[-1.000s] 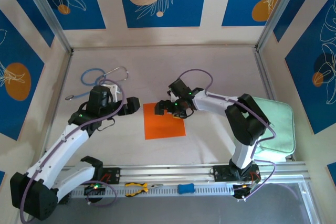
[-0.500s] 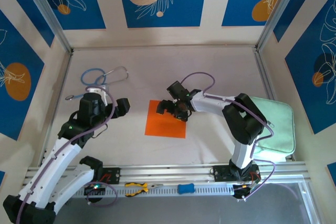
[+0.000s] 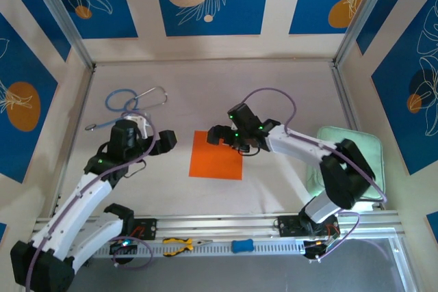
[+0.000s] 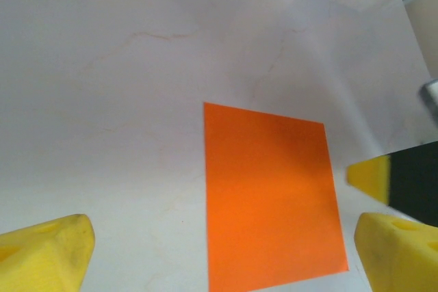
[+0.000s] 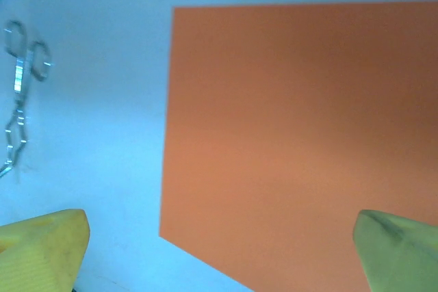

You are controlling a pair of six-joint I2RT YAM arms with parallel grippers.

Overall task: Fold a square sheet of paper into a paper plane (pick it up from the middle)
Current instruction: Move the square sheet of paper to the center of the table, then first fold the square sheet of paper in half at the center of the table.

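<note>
The left gripper has bare table ahead of it, and nothing lies between its wide-apart jaws and the square sheet of paper. On the sheet's far side from it, the right gripper hangs spread over the paper's corner and edge and closes off that approach. A stethoscope lies behind and outward of the left gripper, near the wall. Metal forceps lie beyond the right gripper's left fingertip, apart from the paper. A pale green pad sits behind the right gripper, under its arm.
</note>
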